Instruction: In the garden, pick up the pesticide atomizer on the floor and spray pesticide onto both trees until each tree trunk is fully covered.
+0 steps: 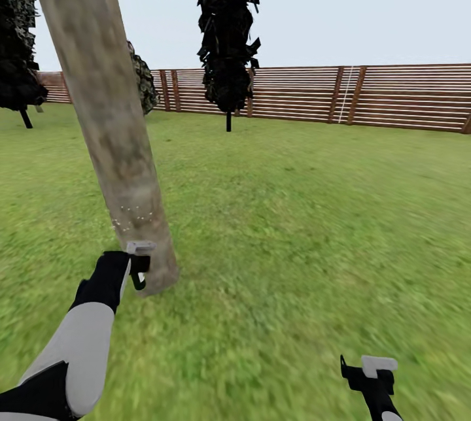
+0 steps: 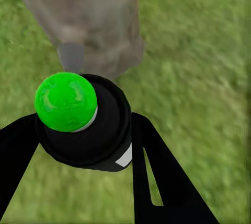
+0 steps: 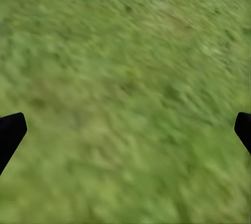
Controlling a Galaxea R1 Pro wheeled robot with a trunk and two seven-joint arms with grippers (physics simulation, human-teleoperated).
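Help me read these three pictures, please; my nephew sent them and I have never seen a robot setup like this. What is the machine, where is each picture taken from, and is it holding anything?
This is a simulated two-armed robot on a garden lawn, ringed by a wooden fence. The large picture comes from a camera on its head, looking over both arms. The other two come from cameras near each gripper, looking along its fingers.

The left gripper is shut on the pesticide atomizer, the dark bottle with a bright green round part, held close to the base of a thick pale tree trunk. Tiny whitish specks on the trunk look like spray. The right gripper is open and holds nothing; its camera looks down at grass.
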